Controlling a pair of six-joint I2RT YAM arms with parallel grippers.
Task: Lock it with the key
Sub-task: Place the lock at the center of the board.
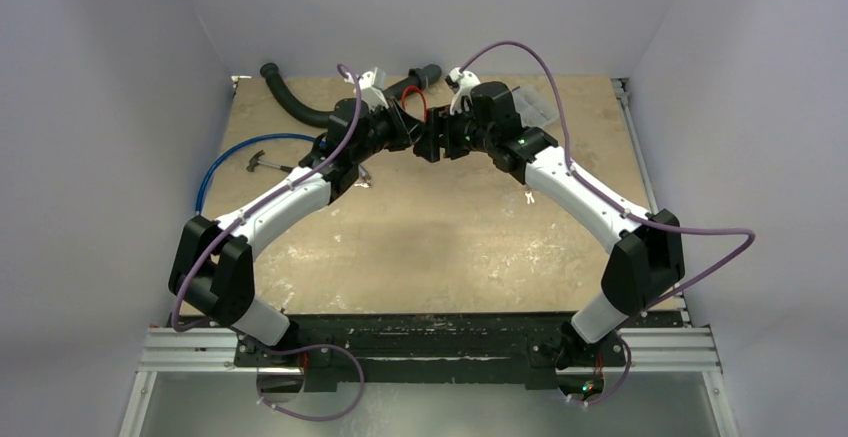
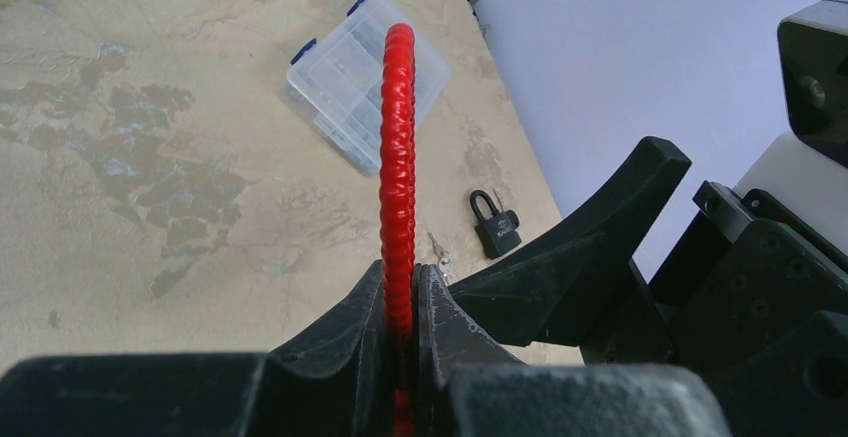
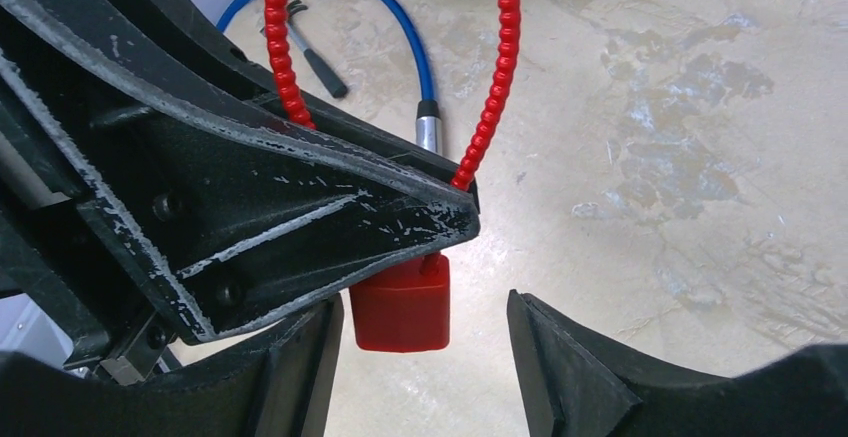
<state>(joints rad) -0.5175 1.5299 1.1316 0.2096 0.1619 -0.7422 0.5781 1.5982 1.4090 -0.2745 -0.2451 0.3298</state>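
Left tool (image 2: 400, 302) clamping cable (image 2: 398, 137), stained tabletop (image 1: 440, 242), pale walls (image 1: 420, 7)

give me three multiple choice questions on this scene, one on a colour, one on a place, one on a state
1. What colour is the loose cable lying by the small black-handled hammer?
A. yellow
B. green
C. blue

2. Where is the small red plastic lock body?
A. resting on the hammer
B. between the right gripper's spread fingers
C. lying on the loose cable

3. What state is the left gripper in?
A. shut on the red ribbed cable
B. open, holding nothing
C. out of view

Answers: 1 C, the right wrist view shows it blue; 2 B, the body sits in the gap between those fingers; 3 A, its fingers press both sides of the cable.
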